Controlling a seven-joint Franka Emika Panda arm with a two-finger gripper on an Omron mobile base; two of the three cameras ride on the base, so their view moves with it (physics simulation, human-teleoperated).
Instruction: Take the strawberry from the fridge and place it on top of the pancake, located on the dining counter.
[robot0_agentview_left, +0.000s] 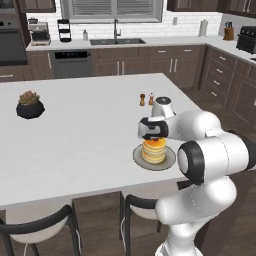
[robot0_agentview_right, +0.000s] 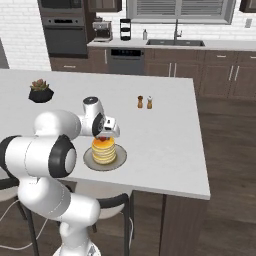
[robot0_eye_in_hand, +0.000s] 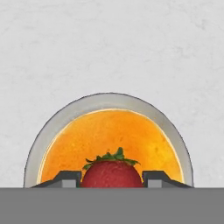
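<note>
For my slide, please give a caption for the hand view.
Strawberry between the jaws, directly above the pancake on its grey plate.

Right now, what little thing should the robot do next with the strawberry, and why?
Probably open the hand wider and let go. The strawberry sits between the fingertips right over the pancake on its plate, so it seems to be where it belongs.

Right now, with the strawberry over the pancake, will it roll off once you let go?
Possibly. The strawberry is rounded and sits between the fingertips, so it may roll a little. The pancake top looks flat and much wider than the berry, so it probably stays on. It looks soft; squeezing harder could bruise it.
</note>
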